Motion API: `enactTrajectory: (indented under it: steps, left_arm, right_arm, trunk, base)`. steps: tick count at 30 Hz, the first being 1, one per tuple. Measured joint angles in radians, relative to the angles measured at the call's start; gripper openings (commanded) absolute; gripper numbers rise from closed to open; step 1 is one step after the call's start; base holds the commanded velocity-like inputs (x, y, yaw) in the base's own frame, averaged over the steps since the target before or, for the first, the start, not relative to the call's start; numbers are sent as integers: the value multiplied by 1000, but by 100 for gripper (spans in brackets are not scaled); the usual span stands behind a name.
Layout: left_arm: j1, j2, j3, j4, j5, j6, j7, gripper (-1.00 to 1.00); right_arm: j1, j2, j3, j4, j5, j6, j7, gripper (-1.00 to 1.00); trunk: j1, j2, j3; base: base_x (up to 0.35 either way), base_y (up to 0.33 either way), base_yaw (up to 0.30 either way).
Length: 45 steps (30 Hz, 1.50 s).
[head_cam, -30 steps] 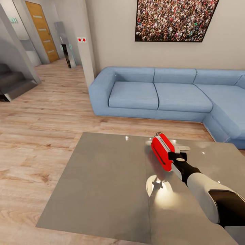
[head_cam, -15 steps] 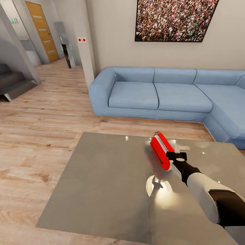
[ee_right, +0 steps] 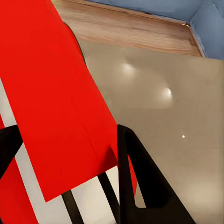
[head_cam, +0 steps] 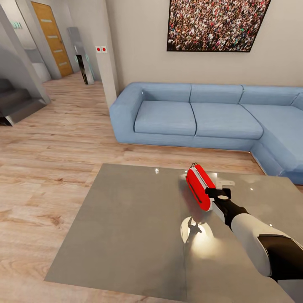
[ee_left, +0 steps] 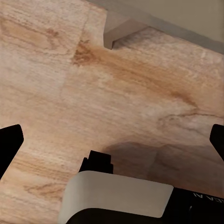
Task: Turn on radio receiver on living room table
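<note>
The radio receiver (head_cam: 198, 187), red-fronted with a white edge, stands tilted on its edge over the far right part of the glossy grey table (head_cam: 126, 227). My right gripper (head_cam: 213, 194) is shut on its near end. Up close in the right wrist view, the red radio receiver (ee_right: 60, 102) sits between the black fingers (ee_right: 140, 172), with the table (ee_right: 177, 116) behind it. Whether it touches the top is unclear; its reflection shows just under it. My left gripper (ee_left: 112, 140) hangs open over the plank floor (ee_left: 116, 93) beside the table's edge (ee_left: 177, 18).
A long blue corner sofa (head_cam: 193, 115) runs behind and to the right of the table, under a framed crowd photo (head_cam: 214, 23). Wood floor (head_cam: 54, 160) lies open to the left. Stairs (head_cam: 17, 103) and a hallway door (head_cam: 52, 38) are at the far left.
The radio receiver and my right gripper have edged very slightly to the left. The head view has not shifted.
</note>
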Motion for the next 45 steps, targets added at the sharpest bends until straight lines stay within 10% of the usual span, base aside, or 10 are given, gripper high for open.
enactTrajectory:
  steps: [45]
  left_arm:
    - [0,0,0,0,-1,0,0,100]
  right_arm:
    - [0,6,1,0,-1,2,0,-100]
  trunk:
    - [0,0,1]
  base:
    - [0,0,0]
